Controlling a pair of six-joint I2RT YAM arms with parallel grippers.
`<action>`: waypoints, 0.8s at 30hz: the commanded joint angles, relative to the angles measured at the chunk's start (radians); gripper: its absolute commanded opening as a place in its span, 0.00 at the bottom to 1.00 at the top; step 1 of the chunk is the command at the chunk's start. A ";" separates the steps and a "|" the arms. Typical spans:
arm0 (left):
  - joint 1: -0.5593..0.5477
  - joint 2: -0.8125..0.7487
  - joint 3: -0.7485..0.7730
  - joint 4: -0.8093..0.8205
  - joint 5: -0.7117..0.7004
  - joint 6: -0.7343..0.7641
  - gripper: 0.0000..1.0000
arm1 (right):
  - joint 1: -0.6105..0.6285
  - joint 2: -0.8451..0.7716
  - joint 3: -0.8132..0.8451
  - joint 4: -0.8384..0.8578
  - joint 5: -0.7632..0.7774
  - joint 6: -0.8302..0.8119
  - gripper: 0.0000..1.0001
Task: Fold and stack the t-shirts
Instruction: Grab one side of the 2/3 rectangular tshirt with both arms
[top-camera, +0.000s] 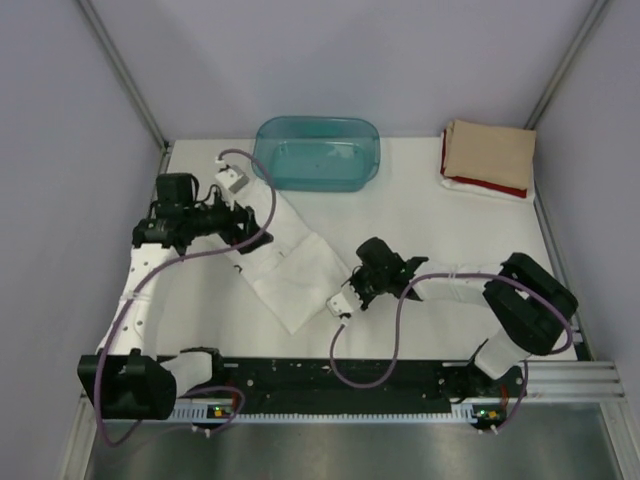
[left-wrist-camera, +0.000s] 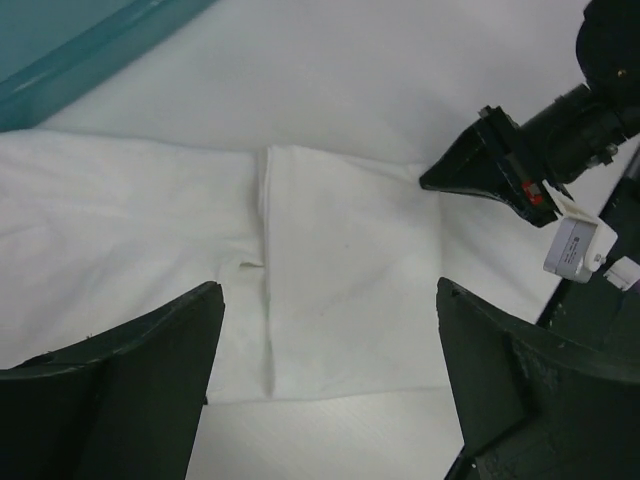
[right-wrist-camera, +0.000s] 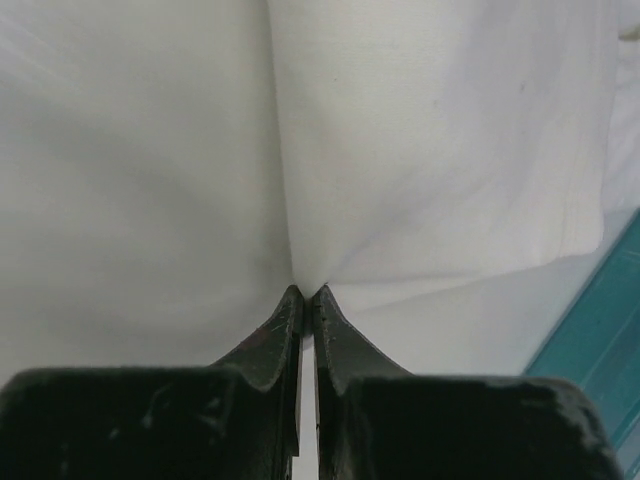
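- Top external view gives me the layout. The table (top-camera: 420, 215) carries the white t-shirt (top-camera: 290, 270) as a long, narrow band. It runs diagonally from near the teal tub (top-camera: 315, 150) down toward the near edge, between my two arms.
- I judge the shirt is part-folded. Its sides look turned in, and the left wrist view shows a doubled panel with a straight edge across the band. No print shows in any view.
- The tub sits at the back centre, apart from the work.
- In the back right corner a finished pile waits. The tan t-shirt (top-camera: 490, 152) lies on top, with the red t-shirt (top-camera: 500, 188) showing as a strip under it.
- The left gripper (left-wrist-camera: 328, 290) hangs over the upper part of the band with its jaws spread wide, holding nothing. Cloth lies flat between its fingers (left-wrist-camera: 150, 370).
- The right gripper (right-wrist-camera: 303, 292) is at the lower end, jaws pressed together. The cloth puckers into a crease that runs to the tips, so I read it as pinching the shirt's edge.
- The step in hand is the crosswise fold of the white shirt.
- Next I need the left jaws down and closed on their own edge. Then both arms should carry the cloth over evenly so the panel lands square, before it goes to the pile.
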 joint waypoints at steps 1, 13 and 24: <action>-0.172 -0.046 -0.116 -0.070 0.013 0.182 0.87 | 0.122 -0.129 -0.065 -0.149 -0.008 0.111 0.00; -0.639 -0.185 -0.463 -0.245 -0.159 0.631 0.85 | 0.337 -0.321 -0.131 -0.365 0.072 0.556 0.00; -1.141 -0.189 -0.569 -0.071 -0.363 0.552 0.86 | 0.338 -0.359 -0.217 -0.263 0.141 0.550 0.00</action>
